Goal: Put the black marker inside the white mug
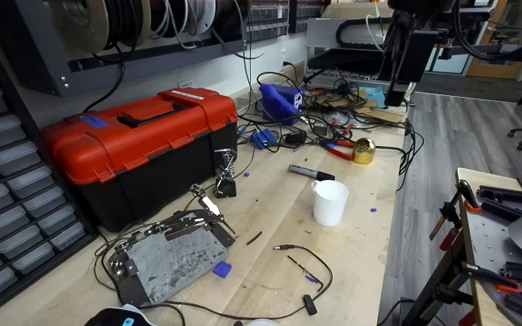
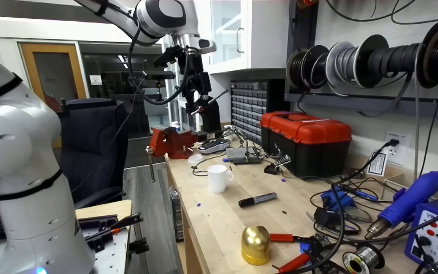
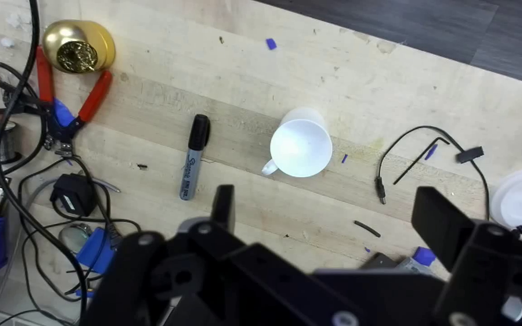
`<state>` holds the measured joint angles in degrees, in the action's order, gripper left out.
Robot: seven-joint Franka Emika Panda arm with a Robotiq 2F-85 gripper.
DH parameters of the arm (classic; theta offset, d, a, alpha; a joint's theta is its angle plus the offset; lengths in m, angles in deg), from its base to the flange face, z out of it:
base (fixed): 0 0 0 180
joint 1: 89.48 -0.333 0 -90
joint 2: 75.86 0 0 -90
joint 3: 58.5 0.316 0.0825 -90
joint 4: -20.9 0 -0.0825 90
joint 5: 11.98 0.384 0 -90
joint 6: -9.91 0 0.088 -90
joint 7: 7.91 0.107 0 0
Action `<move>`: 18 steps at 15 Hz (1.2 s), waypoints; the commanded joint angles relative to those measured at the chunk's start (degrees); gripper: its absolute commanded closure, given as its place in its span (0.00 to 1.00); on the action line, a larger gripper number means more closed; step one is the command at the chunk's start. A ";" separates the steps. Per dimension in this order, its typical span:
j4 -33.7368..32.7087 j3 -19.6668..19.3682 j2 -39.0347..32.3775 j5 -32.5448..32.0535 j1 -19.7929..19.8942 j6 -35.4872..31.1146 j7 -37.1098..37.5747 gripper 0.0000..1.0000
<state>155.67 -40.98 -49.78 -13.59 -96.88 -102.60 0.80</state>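
Observation:
The black marker, with a black cap and grey barrel, lies on the wooden table in both exterior views (image 1: 311, 172) (image 2: 257, 199) and in the wrist view (image 3: 193, 158). The white mug stands upright beside it, apart from it, in both exterior views (image 1: 329, 206) (image 2: 216, 179) and in the wrist view (image 3: 301, 148). The mug's handle points toward the marker side. The visible inside of the mug looks empty in the wrist view. My gripper (image 3: 326, 194) is open and empty, its fingers wide apart. It hangs high above the table in both exterior views (image 1: 397, 86) (image 2: 199, 95).
A red toolbox (image 1: 147, 136) stands along the wall. A gold tip cleaner (image 2: 256, 245), red-handled pliers (image 3: 95, 97) and tangled cables lie beyond the marker. A thin cable (image 1: 329, 267) and a grey helping-hands base (image 1: 175, 258) lie beyond the mug. A red vise (image 2: 171, 142) is at the table's end.

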 commanded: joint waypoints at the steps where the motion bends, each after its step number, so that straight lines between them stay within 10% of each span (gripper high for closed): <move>1: -0.14 -1.18 -0.23 -0.62 -1.38 0.17 0.53 0.00; 18: -0.16 -6.83 -6.29 -0.28 2.07 -4.14 3.10 0.00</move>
<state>155.66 -46.38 -54.61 -13.99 -95.53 -104.38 1.96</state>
